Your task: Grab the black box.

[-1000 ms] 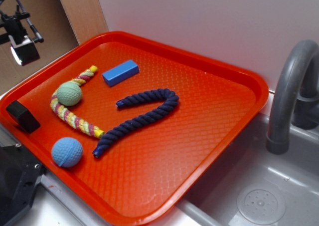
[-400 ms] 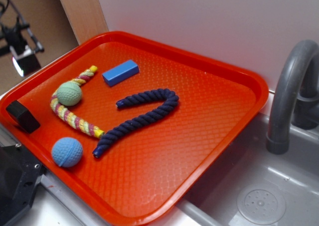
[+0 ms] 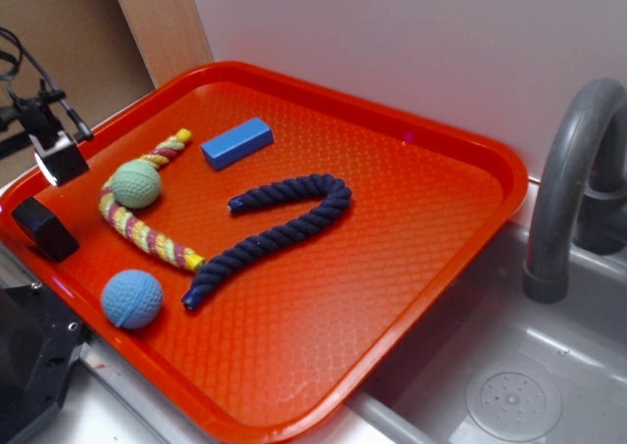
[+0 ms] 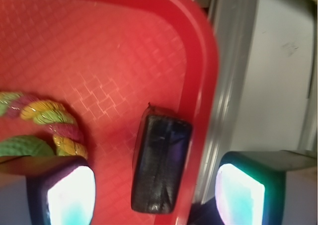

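- Exterior view: A red tray (image 3: pixel 431 258) sat beside a grey sink (image 3: pixel 509 385) with a grey tap (image 3: pixel 568 179) at the right.
- The black box (image 3: pixel 43 228) lay at the tray's left edge, just inside the rim, well apart from the blue block (image 3: pixel 236 142) at the far side.
- A green ball (image 3: pixel 135 183) rested against a striped rope (image 3: pixel 147 230); a blue ball (image 3: pixel 131 298) lay nearer, and a dark blue rope (image 3: pixel 274 230) curved across the middle.
- The gripper (image 3: pixel 57 160) hung just above and beyond the box, not touching it; from here I could not tell how its fingers stood.
- Wrist view: The box (image 4: pixel 161 163) lay lengthwise on the tray (image 4: pixel 99 61), close against the right rim.
- The gripper (image 4: pixel 154 190) stood released, one finger (image 4: pixel 69 192) to the left of the box and the other to the right past the rim, the box in the gap between them, untouched.
- The striped rope (image 4: pixel 44 118) and the green ball (image 4: pixel 20 146) showed at the left edge.
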Action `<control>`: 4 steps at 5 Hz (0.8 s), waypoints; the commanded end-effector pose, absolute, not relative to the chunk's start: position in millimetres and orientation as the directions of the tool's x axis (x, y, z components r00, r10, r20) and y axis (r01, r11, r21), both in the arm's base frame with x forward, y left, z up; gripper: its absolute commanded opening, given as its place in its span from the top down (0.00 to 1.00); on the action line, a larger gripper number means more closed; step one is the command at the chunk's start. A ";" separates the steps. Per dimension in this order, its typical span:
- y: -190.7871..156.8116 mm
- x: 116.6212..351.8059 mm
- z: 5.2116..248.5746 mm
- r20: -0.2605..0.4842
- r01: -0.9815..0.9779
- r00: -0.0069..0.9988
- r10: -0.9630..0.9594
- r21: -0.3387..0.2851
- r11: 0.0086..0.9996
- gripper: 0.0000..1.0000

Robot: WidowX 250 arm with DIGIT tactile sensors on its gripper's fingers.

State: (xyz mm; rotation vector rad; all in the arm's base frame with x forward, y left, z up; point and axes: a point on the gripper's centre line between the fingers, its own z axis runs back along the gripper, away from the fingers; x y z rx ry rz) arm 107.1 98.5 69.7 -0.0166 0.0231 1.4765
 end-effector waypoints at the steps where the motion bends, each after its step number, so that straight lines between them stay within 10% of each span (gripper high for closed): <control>1: 75.4 90.3 51.1 -0.022 -0.988 0.116 0.993 0.099 0.118 0.00; 2: 71.0 85.9 36.3 0.020 -0.982 0.140 0.990 0.126 0.137 1.00; 4: 68.8 95.9 49.6 0.035 -0.979 0.182 0.983 0.105 0.177 1.00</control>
